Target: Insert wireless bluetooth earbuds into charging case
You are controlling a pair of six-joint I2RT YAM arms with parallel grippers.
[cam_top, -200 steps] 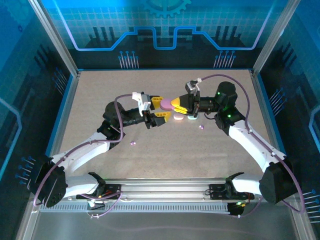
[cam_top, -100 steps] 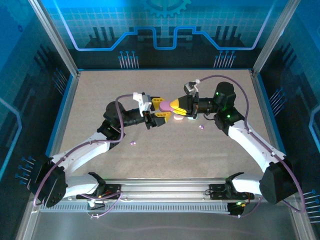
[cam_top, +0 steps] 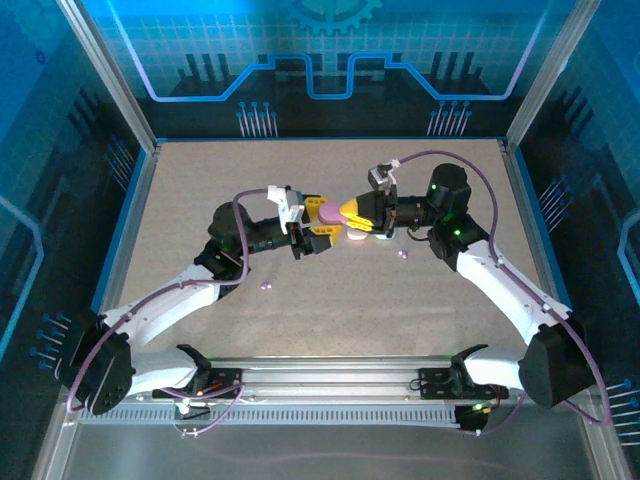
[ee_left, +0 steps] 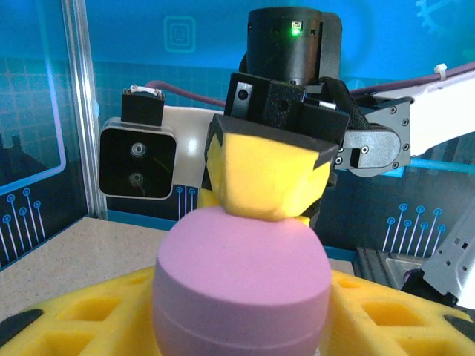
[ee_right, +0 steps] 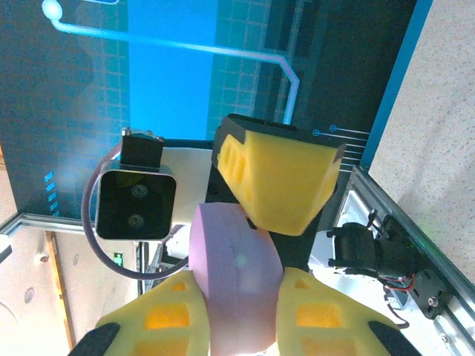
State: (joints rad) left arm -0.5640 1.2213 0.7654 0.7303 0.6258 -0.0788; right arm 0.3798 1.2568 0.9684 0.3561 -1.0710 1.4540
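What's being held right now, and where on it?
The purple case: left tool is still closing around its rounded side edges, right tool pinches its opposite end across the flat faces.

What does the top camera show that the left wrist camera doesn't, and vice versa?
Top camera: the table, a tiny purple earbud by the left arm, another by the right, and a pale pink case beside the right gripper. Left wrist camera: the right wrist's camera module and a lit green light, close up. Both: the purple case between the left gripper's fingers, the right gripper's yellow finger on it.
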